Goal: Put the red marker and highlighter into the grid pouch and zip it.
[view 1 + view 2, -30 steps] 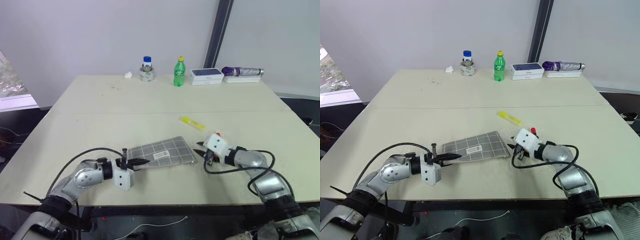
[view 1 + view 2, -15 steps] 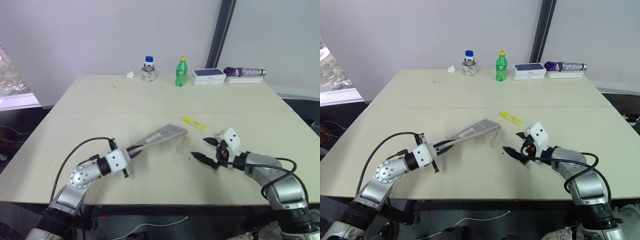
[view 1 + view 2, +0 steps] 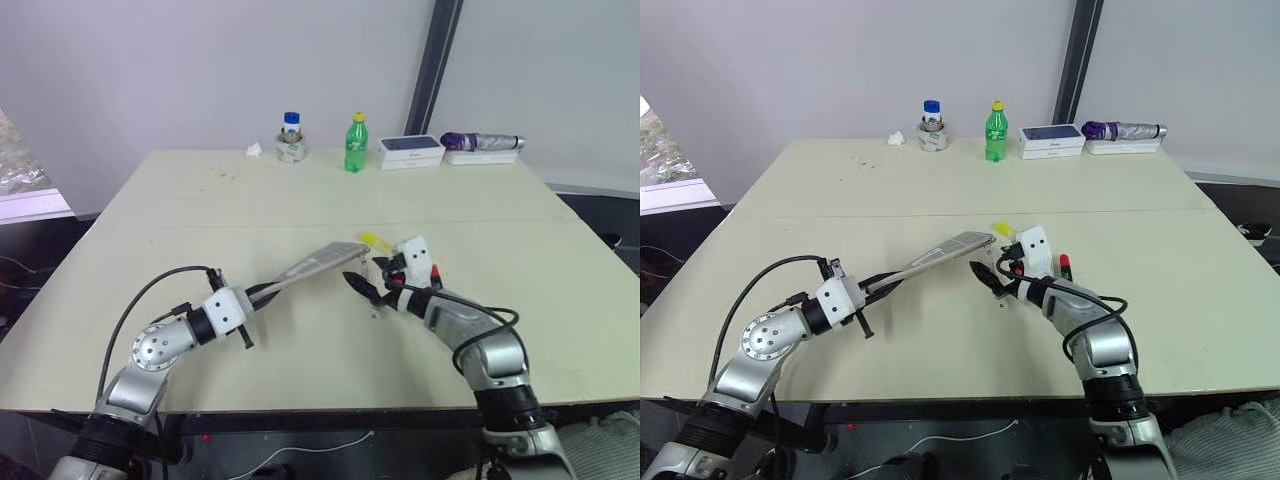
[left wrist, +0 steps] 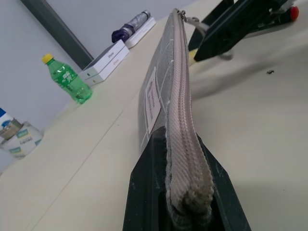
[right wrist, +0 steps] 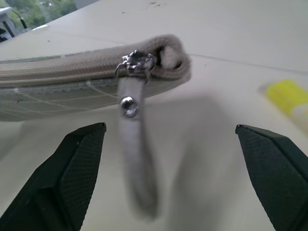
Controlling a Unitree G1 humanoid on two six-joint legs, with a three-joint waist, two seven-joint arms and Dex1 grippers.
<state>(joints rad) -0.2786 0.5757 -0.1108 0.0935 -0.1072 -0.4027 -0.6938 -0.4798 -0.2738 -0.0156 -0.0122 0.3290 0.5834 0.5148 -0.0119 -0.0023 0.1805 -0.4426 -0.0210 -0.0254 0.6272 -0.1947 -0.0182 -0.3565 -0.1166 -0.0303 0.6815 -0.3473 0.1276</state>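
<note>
Across the pale beige counter (image 3: 200,200), our left hand (image 3: 262,292) clamps one end of the grey fabric grid pouch (image 3: 315,265), lifted edge-up. Our right hand (image 3: 372,291) stands spread before its zipper pull. Beside it lie the chunky yellow highlighter (image 3: 376,241) and slim red marker (image 3: 1064,266).

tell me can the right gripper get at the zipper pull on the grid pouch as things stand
Probably yes. The right gripper is open, facing the zipper pull, which dangles free off the end of the grid pouch. The left gripper holds the pouch raised by its other end.
</note>
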